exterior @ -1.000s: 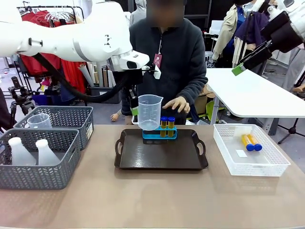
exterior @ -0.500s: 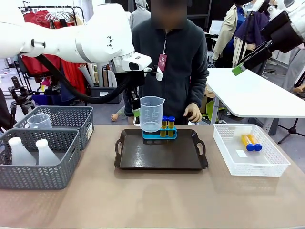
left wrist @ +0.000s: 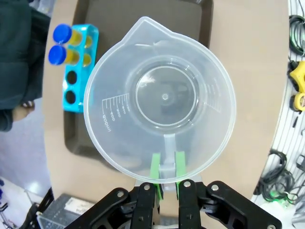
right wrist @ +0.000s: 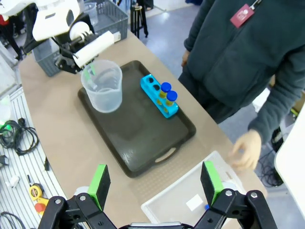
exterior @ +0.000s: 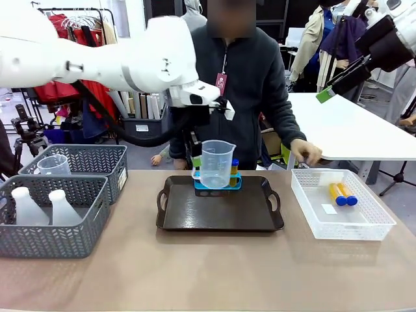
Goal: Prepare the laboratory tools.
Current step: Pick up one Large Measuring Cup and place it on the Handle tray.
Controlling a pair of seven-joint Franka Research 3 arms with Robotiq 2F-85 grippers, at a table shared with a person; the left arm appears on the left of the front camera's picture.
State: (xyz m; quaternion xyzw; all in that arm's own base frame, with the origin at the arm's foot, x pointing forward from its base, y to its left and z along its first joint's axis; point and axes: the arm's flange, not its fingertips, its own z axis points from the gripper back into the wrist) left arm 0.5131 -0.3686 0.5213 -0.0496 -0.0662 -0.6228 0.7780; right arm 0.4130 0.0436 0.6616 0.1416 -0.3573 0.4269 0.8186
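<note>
My left gripper (exterior: 195, 158) (left wrist: 165, 174) is shut on the handle of the clear measuring beaker (exterior: 216, 164) (left wrist: 159, 102), holding it upright just above the back of the dark tray (exterior: 220, 214). Behind the beaker, on the tray, a blue rack (left wrist: 78, 67) (right wrist: 159, 95) carries two yellow tubes with blue caps (left wrist: 59, 44). Two more tubes (exterior: 342, 194) lie in the white basket (exterior: 377, 224) at the right. Two white flasks (exterior: 29, 207) stand in the near grey basket. My right gripper (exterior: 335, 84) (right wrist: 155, 183) hangs high at the right, open and holding nothing.
The person stands at the far side, one hand (exterior: 305, 153) (right wrist: 245, 148) at the white basket's back corner. A second grey basket (exterior: 97, 159) at the back left holds another clear beaker (exterior: 53, 166). A white table (exterior: 351, 130) stands beyond, at the right.
My left arm has carried the beaker a little to the right, in front of the rack. The person's hand has left the rack and moved right to the white basket.
</note>
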